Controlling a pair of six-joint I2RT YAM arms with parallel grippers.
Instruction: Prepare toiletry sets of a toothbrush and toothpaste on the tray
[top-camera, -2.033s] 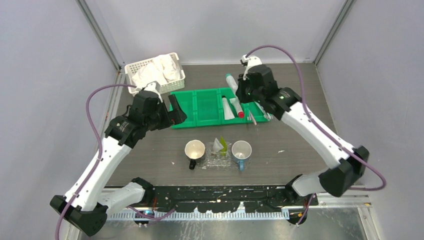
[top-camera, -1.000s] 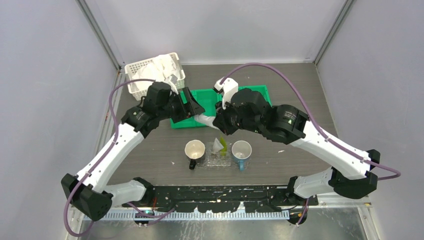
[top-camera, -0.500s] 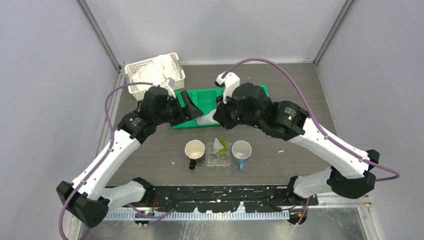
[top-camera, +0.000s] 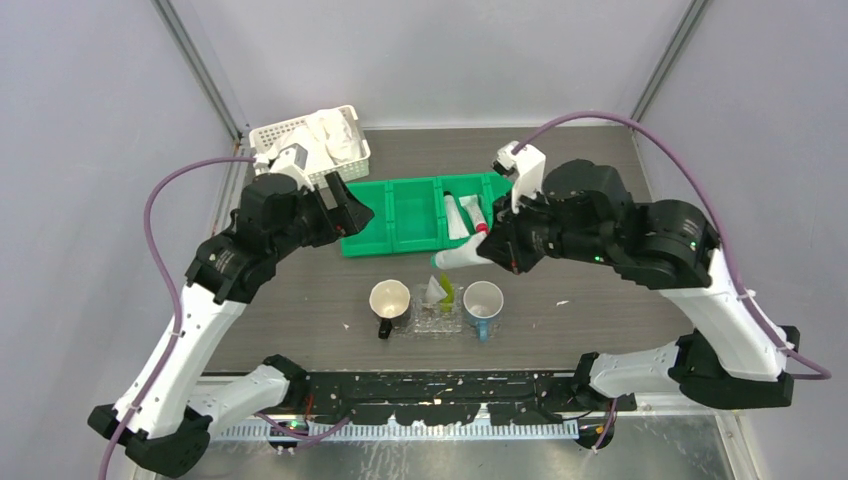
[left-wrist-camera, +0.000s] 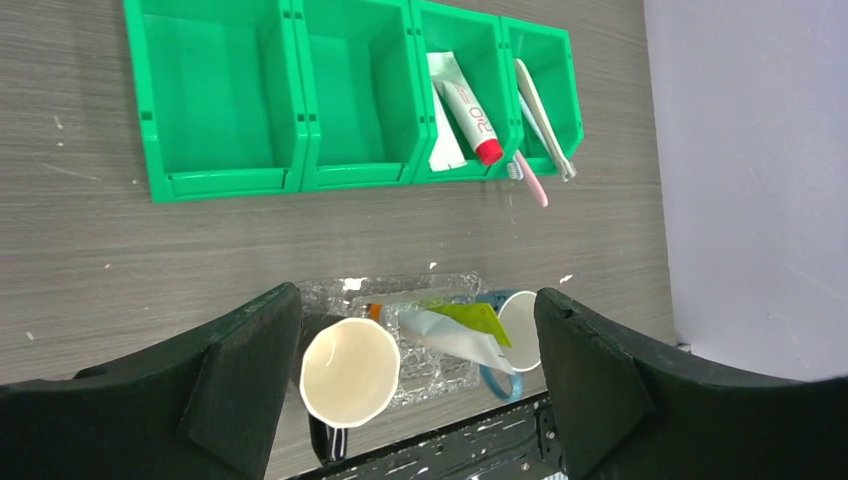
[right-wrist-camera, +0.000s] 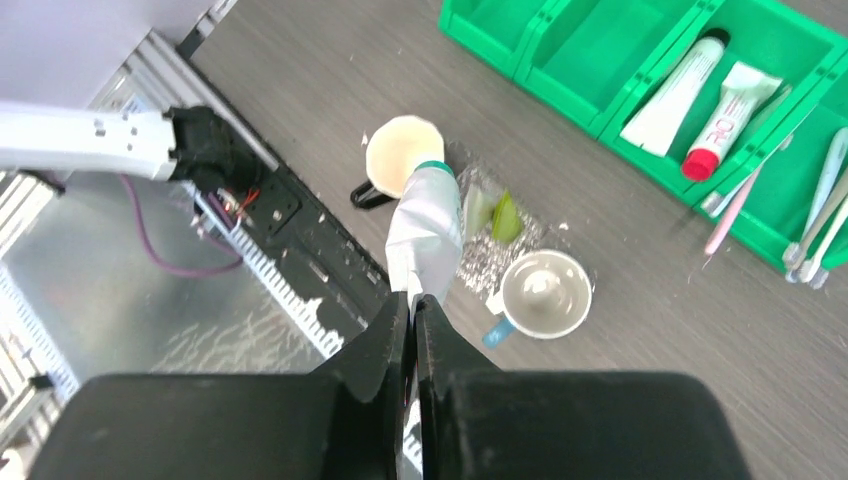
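Note:
The clear tray lies between two mugs and holds a white tube and a yellow-green tube. My right gripper is shut on a white toothpaste tube with a green cap, held above the table just behind the tray; in the right wrist view the tube hangs from the gripper over the tray. My left gripper is open and empty above the bin's left end; it frames the tray in its wrist view. A pink toothbrush sticks out of the bin.
A green four-compartment bin holds two toothpaste tubes and several toothbrushes at its right end. A cream mug and a blue-handled mug flank the tray. A white lattice basket with cloths stands at the back left.
My right gripper has carried the white tube from over the bin's middle to the right and nearer, behind the tray. My left gripper has pulled back to the left.

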